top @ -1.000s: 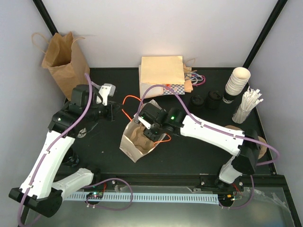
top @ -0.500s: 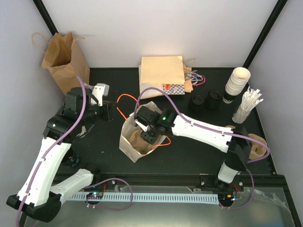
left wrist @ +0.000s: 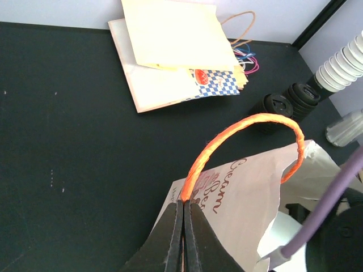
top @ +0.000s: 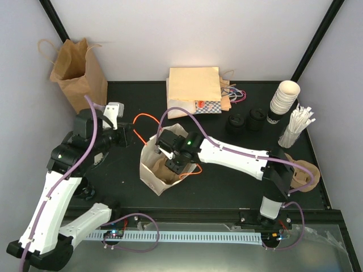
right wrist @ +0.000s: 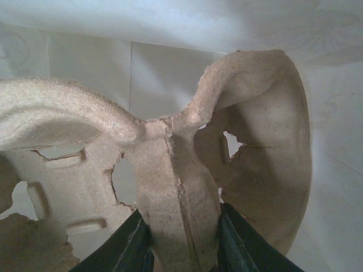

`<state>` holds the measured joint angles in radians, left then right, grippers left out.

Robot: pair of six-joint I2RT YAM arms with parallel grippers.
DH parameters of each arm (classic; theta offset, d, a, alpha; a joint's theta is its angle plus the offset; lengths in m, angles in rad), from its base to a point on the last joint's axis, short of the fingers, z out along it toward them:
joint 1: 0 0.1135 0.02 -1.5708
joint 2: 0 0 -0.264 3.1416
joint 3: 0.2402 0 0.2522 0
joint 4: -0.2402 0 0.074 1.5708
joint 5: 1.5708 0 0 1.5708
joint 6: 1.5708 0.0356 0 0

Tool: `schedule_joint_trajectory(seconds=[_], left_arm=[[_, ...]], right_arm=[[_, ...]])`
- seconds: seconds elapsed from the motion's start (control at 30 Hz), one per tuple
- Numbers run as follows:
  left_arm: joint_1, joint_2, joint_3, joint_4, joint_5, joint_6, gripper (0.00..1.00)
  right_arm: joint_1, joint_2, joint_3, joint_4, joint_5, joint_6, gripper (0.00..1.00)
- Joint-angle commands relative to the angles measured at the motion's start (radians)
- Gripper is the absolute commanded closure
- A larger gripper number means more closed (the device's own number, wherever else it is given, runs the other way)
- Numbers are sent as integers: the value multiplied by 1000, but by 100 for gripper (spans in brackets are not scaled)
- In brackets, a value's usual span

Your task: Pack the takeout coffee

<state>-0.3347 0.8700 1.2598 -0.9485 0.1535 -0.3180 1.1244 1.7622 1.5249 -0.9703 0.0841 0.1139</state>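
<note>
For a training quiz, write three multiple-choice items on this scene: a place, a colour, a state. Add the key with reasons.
1. Where is the brown paper bag? A. the table's far left corner B. its near right corner C. its middle
2. What colour is the handle in the left gripper? A. blue B. orange C. green
3. What is the right gripper doing? A. hanging open B. holding a straw C. clamping the pulp cup carrier
Key: 1 A, it stands by the left wall at the far edge; 2 B, an orange loop rises from the shut fingers; 3 C, both fingers press the carrier's ridge.
</note>
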Motion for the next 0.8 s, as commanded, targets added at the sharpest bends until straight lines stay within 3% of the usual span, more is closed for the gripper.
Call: schedule_joint_trajectory(seconds=[0.0,0.77], left_arm=[[9,-12,2,23,9,-5,98],[25,0,8,-15,-37,14,98]], right_arm=[[10,40,32,0,-3,12,69],[15,189,23,70,-44,79,69]])
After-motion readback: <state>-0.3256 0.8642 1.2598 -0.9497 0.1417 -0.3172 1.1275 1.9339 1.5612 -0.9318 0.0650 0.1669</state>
